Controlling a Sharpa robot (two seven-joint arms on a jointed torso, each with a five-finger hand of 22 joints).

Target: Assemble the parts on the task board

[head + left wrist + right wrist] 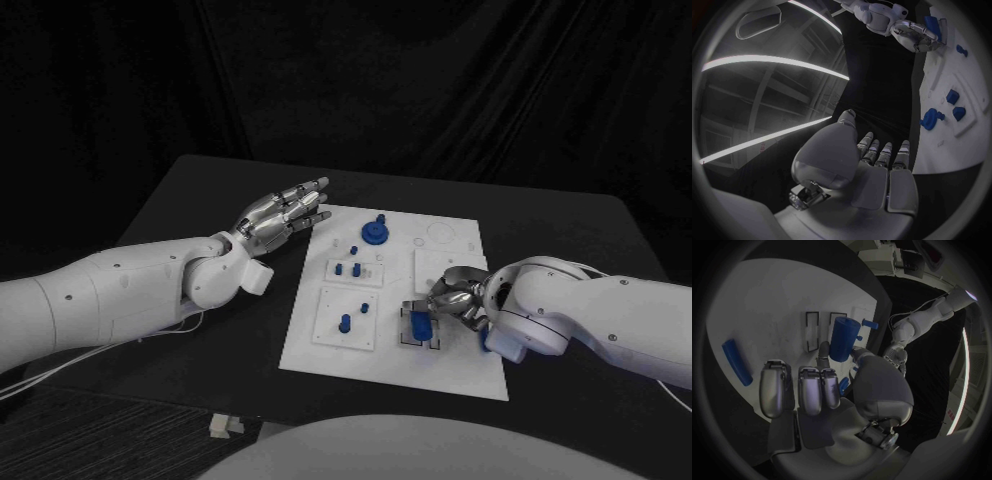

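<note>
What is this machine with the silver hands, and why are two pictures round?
It is a robot with two white arms. One picture looks down from its head; the round ones come from cameras at its wrists. On the black table lies a white board with small blue parts, like a round knob. The left hand hovers open at the board's edge, holding nothing. The right hand is down at a blue cylinder. Its fingers touch it, but I cannot tell if they grip it.

The white task board is laid lengthwise at frame centre. A blue round knob is seated near its top, small blue pegs mid-left, an upright blue cylinder lower-centre.
</note>
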